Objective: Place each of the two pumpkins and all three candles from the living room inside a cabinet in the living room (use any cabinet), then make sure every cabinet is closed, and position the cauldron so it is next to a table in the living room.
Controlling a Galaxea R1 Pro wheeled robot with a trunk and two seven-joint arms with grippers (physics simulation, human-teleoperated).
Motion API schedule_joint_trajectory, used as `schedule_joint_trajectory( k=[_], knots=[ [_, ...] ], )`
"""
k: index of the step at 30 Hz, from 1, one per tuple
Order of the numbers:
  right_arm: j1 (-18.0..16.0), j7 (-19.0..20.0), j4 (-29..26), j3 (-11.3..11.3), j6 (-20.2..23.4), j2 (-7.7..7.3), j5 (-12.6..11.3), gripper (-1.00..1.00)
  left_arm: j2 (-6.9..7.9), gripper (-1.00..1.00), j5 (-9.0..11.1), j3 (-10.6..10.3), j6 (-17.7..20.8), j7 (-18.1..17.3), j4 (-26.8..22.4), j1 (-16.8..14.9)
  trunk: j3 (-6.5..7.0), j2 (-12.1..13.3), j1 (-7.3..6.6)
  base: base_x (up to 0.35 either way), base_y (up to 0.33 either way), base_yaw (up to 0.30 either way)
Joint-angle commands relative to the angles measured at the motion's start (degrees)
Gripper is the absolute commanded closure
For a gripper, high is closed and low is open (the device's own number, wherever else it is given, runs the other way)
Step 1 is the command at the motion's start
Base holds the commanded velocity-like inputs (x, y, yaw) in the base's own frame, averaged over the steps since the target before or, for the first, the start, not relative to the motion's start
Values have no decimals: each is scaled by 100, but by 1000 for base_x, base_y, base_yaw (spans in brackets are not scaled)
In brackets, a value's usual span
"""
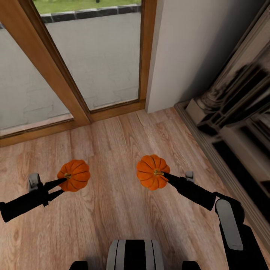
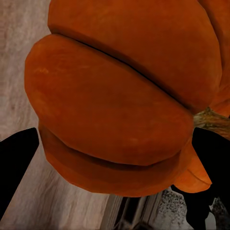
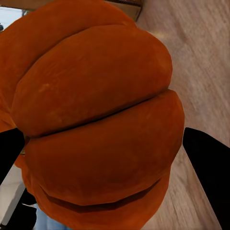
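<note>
Two orange ribbed pumpkins hang above the wooden floor, one in each hand. My left gripper [image 1: 64, 184] is shut on the left pumpkin [image 1: 75, 175], its black fingers at the stem side. The right pumpkin [image 1: 152, 171] is held the same way by my right gripper [image 1: 164, 175], which is shut on it. In the left wrist view the pumpkin [image 2: 120, 96] sits between two black fingers [image 2: 14, 163]. The right wrist view has the other pumpkin [image 3: 96, 120] between its fingers [image 3: 208, 167]. Candles, cabinet and cauldron are out of view.
A glass door with a wooden frame [image 1: 71, 97] stands straight ahead, a white wall corner [image 1: 180, 56] to its right. A dark fireplace surround [image 1: 232, 123] with a raised hearth edge runs along the right side. Wooden floor [image 1: 112, 210] lies open between my arms.
</note>
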Motion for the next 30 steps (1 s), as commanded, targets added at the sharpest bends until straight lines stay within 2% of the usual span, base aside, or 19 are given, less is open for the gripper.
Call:
schedule_joint_trajectory(
  k=[1, 12, 19, 24, 30],
  knots=[
    [-3, 43, 0, -8, 26, 1, 29, 100, 17, 100, -51, 3, 21, -52, 2, -2, 20, 0, -3, 0, 0, 0],
    [-3, 72, 0, -7, 26, 0, 28, 100, 64, 100, -40, 9, 21, -52, 10, -2, 264, 15, -31, 0, 0, 0],
    [-3, 72, 0, 0, 26, 8, 29, 100, 65, 100, 133, 6, 21, -52, 10, -2, 419, 25, -50, 0, 0, 0],
    [-3, 72, 0, 0, 26, 8, 29, 100, 65, 100, 150, 7, 21, -52, 21, -2, 530, 31, -62, 0, 0, 0],
    [-3, 72, 0, 7, 26, 8, 29, 100, 65, 100, 152, 17, 21, -52, 36, -2, 675, 39, -78, 0, 0, 137]
  ],
)
